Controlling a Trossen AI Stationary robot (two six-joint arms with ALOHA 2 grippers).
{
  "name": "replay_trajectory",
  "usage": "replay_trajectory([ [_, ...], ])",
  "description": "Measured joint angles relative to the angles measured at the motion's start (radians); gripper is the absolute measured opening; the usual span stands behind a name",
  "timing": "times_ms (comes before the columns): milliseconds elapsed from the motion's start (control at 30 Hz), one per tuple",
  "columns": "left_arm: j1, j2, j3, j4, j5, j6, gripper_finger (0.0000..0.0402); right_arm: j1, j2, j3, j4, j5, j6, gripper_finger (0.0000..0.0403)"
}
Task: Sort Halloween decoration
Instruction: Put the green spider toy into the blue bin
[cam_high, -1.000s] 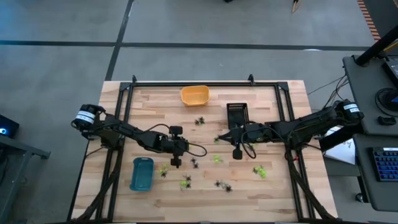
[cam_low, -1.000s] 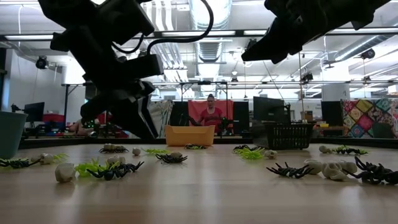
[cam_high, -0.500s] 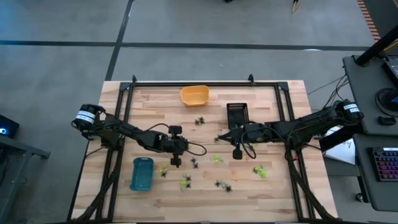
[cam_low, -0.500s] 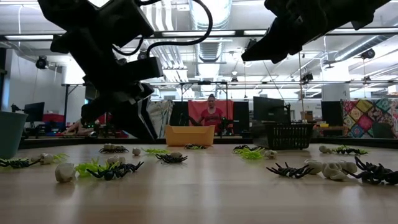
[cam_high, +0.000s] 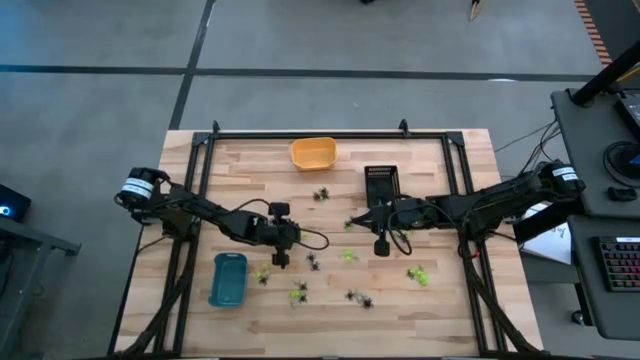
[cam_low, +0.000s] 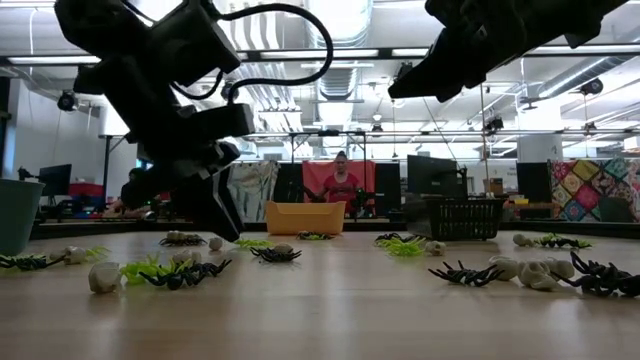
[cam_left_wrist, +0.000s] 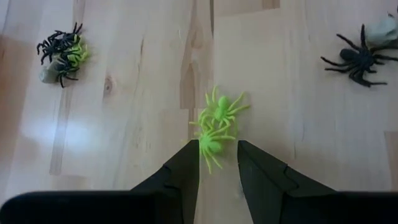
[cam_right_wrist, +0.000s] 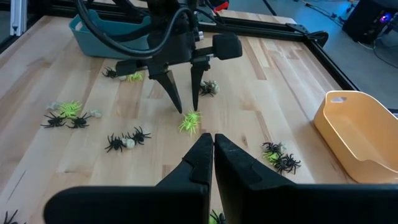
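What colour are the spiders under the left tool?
Lime green spiders, best seen in the left wrist view, lying between the left tool fingers.

The table (cam_high: 440, 310) carries three containers: one blue tray (cam_high: 228, 279), one orange tray (cam_high: 313, 152) and one black basket (cam_high: 381, 182). Two robot arms reach over the table, each with one two-finger gripper: the left gripper (cam_high: 282, 261) and the right gripper (cam_high: 381, 247). The left wrist view shows two lime-green spiders (cam_left_wrist: 216, 126) lying together, one black spider (cam_left_wrist: 357, 60) apart from them, and one small cluster (cam_left_wrist: 60, 53) of black and green pieces. The whole scatter of trinkets is too small in the high view for an exact count. One person (cam_low: 340, 183) is visible in the room behind.
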Motion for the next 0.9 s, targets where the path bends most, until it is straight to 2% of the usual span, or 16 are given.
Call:
replay_trajectory([
  [900, 0.021, 0.000, -0.024, 0.031, 0.000, 0.012, 0.0094, -0.002, 0.000, 0.000, 0.000, 0.000, -0.008, 0.0009],
])
